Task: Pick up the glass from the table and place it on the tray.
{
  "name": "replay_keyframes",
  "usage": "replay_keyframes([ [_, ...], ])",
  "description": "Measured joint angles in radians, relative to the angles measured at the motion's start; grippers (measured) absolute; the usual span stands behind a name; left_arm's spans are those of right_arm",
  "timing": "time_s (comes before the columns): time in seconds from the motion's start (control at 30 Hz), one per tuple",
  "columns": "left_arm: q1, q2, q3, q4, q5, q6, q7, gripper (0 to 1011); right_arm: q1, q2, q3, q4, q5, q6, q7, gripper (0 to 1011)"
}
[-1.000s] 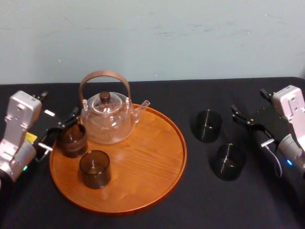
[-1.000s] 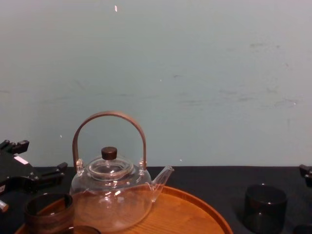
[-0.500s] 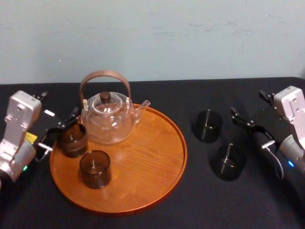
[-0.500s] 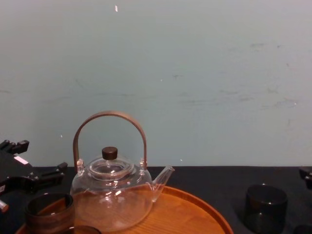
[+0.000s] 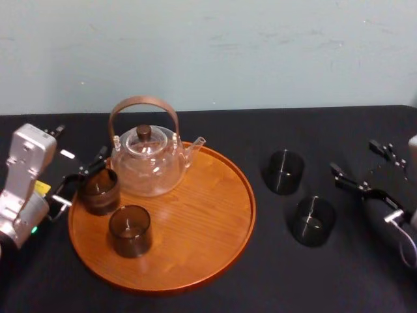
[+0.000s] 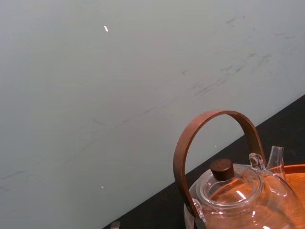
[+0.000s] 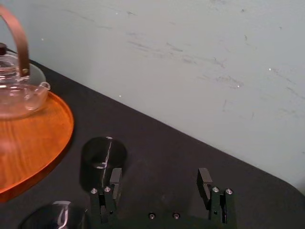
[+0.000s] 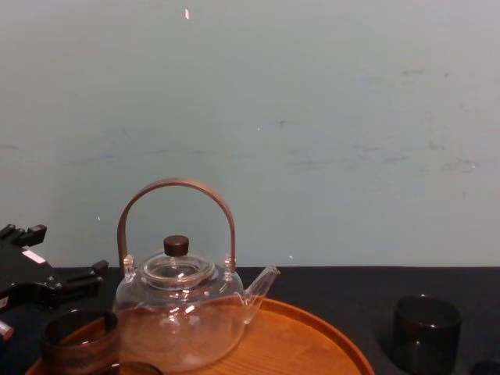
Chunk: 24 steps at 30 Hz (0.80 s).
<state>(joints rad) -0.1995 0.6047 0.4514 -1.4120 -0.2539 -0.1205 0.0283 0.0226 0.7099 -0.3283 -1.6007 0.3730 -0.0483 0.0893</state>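
Two smoky glasses stand on the black table right of the tray: one farther back (image 5: 284,171) (image 7: 102,156) (image 8: 425,332), one nearer (image 5: 313,220) (image 7: 52,217). My right gripper (image 5: 354,157) (image 7: 159,183) is open and empty, off to the right of both and touching neither. The round wooden tray (image 5: 208,215) (image 8: 312,344) (image 7: 38,129) carries two more glasses (image 5: 99,191) (image 5: 130,230) and a clear teapot (image 5: 146,160). My left gripper (image 5: 81,141) (image 8: 69,250) is open at the tray's left edge, beside the teapot and behind the rear tray glass.
The teapot's arched wooden handle (image 6: 214,129) rises high over the tray's back left. A pale wall runs close behind the table's far edge (image 5: 260,108). Bare black tabletop (image 5: 313,274) lies in front of the two table glasses.
My right gripper has drawn back to the right, away from the two table glasses, still open. The left arm, tray and glasses have not moved.
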Motion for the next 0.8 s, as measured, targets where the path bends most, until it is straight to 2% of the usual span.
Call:
replay_keyframes([
  [0.13, 0.000, 0.000, 0.000, 0.000, 0.000, 0.000, 0.000, 1001, -0.068, 0.037, 0.041, -0.054, 0.031, 0.002, 0.025, 1002],
  [0.27, 0.000, 0.000, 0.000, 0.000, 0.000, 0.000, 0.000, 1001, -0.112, 0.066, 0.063, -0.081, 0.049, 0.002, 0.054, 1002],
  [0.43, 0.000, 0.000, 0.000, 0.000, 0.000, 0.000, 0.000, 1001, -0.177, 0.121, 0.095, -0.109, 0.068, -0.002, 0.124, 1002],
  [0.53, 0.000, 0.000, 0.000, 0.000, 0.000, 0.000, 0.000, 1002, -0.196, 0.143, 0.102, -0.112, 0.076, 0.001, 0.162, 1002],
  [0.8, 0.000, 0.000, 0.000, 0.000, 0.000, 0.000, 0.000, 1001, -0.201, 0.168, 0.097, -0.103, 0.076, 0.028, 0.249, 1002],
])
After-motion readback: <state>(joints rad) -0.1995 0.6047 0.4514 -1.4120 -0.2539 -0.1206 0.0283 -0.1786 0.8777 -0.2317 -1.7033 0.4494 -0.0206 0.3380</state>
